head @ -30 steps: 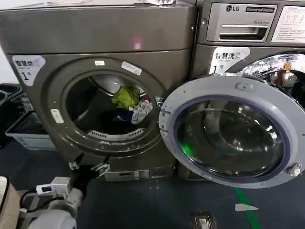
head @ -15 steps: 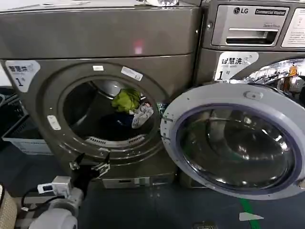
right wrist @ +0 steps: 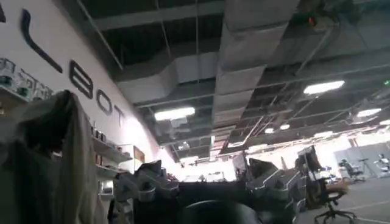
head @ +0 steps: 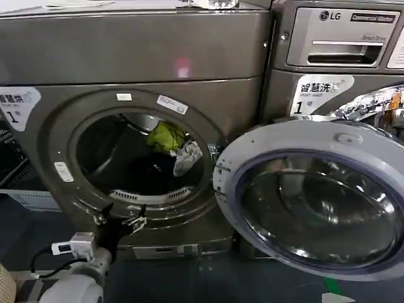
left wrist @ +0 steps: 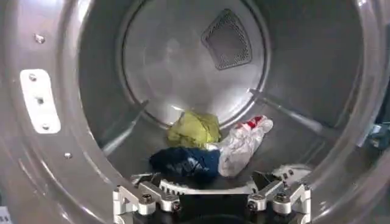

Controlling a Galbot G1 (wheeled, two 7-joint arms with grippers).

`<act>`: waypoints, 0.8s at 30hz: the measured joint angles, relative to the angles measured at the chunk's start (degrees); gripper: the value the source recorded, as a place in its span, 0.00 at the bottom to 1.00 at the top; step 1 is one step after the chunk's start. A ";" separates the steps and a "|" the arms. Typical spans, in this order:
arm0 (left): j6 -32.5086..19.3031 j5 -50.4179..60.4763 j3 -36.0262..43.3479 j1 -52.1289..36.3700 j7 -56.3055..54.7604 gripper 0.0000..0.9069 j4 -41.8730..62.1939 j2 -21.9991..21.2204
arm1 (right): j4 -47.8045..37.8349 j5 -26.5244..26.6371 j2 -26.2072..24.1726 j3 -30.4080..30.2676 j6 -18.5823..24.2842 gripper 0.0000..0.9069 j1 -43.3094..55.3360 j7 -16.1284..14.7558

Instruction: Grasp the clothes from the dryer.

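Observation:
The dryer (head: 139, 57) stands in front of me, a bronze-grey machine with its grey-rimmed glass door (head: 315, 196) swung open to the right. The clothes (head: 172, 144) lie in a small heap low in the drum. In the left wrist view they are a yellow-green piece (left wrist: 194, 129), a dark navy piece (left wrist: 186, 163) and a white piece with red marks (left wrist: 244, 143). My left gripper (head: 118, 218) (left wrist: 211, 204) is open at the porthole's lower rim, short of the heap, with nothing in it. My right gripper (right wrist: 210, 189) is open and empty, pointing up at a ceiling.
The LG machine (head: 341, 69) stands close on the right, partly behind the open door. Baskets (head: 28, 199) sit on the floor to the dryer's left. A ribbed lint grille (head: 151, 197) lines the porthole's bottom edge.
The head view has drawn closer to the dryer, which now looks larger. The left gripper stays by the porthole's lower rim. The clothes have not moved.

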 measured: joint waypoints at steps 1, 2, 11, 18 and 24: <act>0.00 0.00 0.00 0.01 0.00 1.00 -0.02 0.00 | 0.00 0.01 0.01 0.02 0.00 1.00 -0.03 0.00; 0.00 0.00 -0.01 0.00 0.00 1.00 -0.08 0.01 | 0.00 0.03 0.01 0.07 0.00 1.00 -0.09 0.00; 0.00 -0.01 -0.04 0.25 0.01 1.00 -0.66 0.08 | -0.03 0.18 -0.02 0.32 -0.05 1.00 -0.45 -0.01; 0.00 -0.11 -0.04 0.20 0.09 1.00 -0.67 0.23 | -0.21 0.17 0.06 0.15 -0.05 1.00 -0.50 -0.04; 0.00 -0.12 0.00 -0.06 0.08 1.00 -0.63 0.25 | -0.27 0.17 0.10 0.27 -0.05 1.00 -0.49 -0.04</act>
